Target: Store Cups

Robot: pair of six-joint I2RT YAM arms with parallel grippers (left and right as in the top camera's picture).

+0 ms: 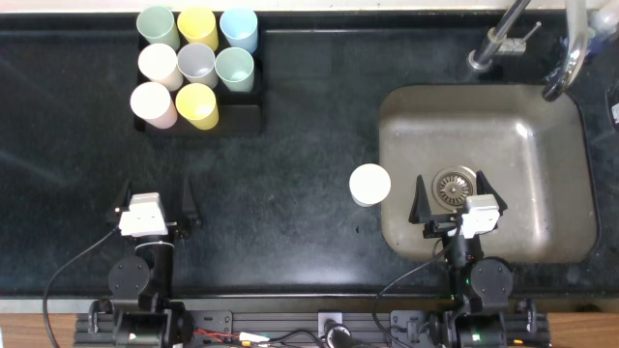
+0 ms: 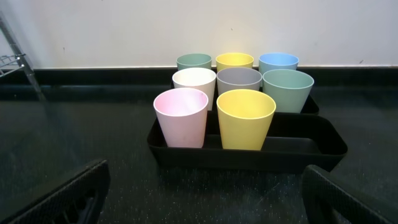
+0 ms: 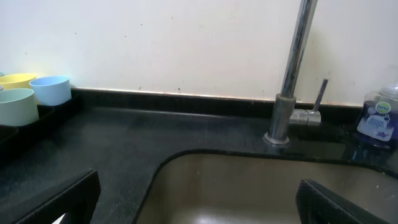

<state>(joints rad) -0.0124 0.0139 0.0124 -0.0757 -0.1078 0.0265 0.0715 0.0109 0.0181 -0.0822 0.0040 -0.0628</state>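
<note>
From my station I see the tray [image 1: 242,118] far up the left side of the table [image 1: 309,126], with eight cups standing upright in it in three rows. The back row holds a green cup [image 1: 155,24], a yellow cup [image 1: 197,26] and a blue cup [image 1: 238,27]. The middle row has a white cup [image 1: 159,63], a grey cup [image 1: 197,63] and a second green cup [image 1: 234,68]. The front row has a pink cup [image 1: 153,103] and a second yellow cup [image 1: 196,104], and the slot beside that one is free. One loose white cup [image 1: 369,184] stands alone on the table, just beside the left rim of the sink [image 1: 503,135], well apart from the tray; I cannot tell whether it is upright or turned over. My left gripper [image 1: 155,196] sits low near its base, its fingers spread wide and holding nothing, facing the tray. My right gripper [image 1: 451,186] is over the front of the sink near the drain [image 1: 453,184], fingers likewise wide and holding nothing. A tap [image 1: 503,34] rises behind the sink, and a soap bottle [image 3: 376,121] stands beside it.
</note>
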